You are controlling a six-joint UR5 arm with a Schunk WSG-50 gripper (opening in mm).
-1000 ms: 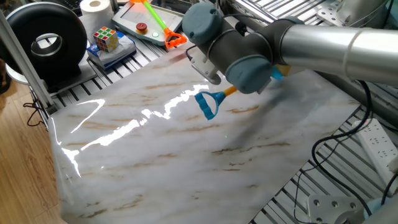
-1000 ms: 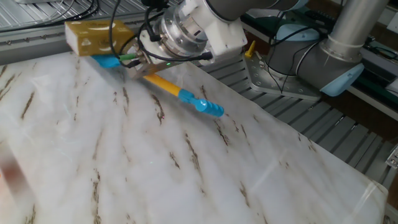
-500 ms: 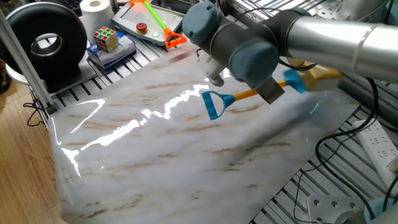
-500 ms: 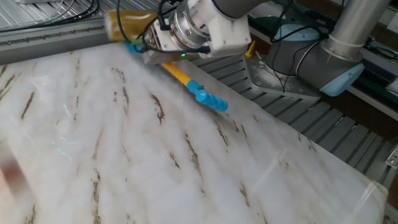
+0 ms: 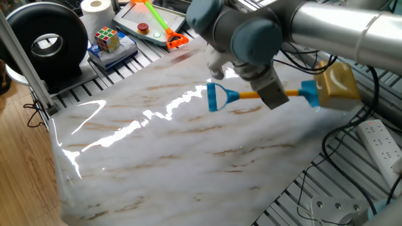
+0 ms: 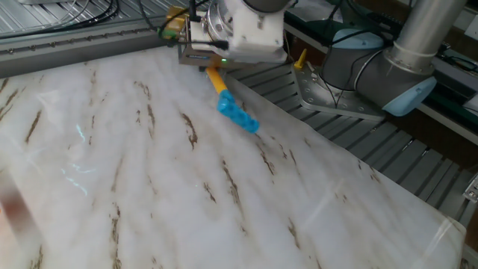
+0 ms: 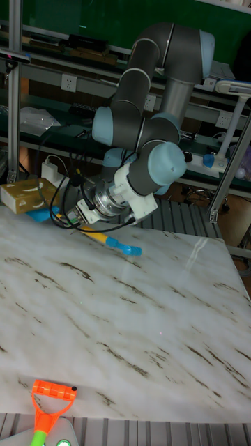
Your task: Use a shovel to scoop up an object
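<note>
The shovel has a blue loop end point(image 5: 216, 98), an orange-yellow shaft point(image 5: 246, 95) and a light-blue blade point(image 5: 309, 93). My gripper point(image 5: 274, 95) is shut on the shaft. The tan-yellow object point(image 5: 340, 85) rests on the blade, over the marble table's right edge. In the tall fixed view the object point(image 7: 28, 194) sits on the blade point(image 7: 40, 214) at the far left, with the gripper point(image 7: 78, 215) beside it. In the other fixed view the wrist hides most of the object point(image 6: 176, 18); the shaft point(image 6: 216, 80) and loop end point(image 6: 238, 116) slope down toward the table.
A green-shafted toy tool with an orange head point(image 5: 167, 29) and a puzzle cube point(image 5: 107, 39) lie at the back left, near a black round device point(image 5: 47, 43). A power strip point(image 5: 382, 142) and cables lie off the right edge. A second arm's base point(image 6: 388, 69) stands behind.
The gripper has swung the shovel toward the table's edge with the object riding on the blade. The loop end now points more toward the table's middle.
</note>
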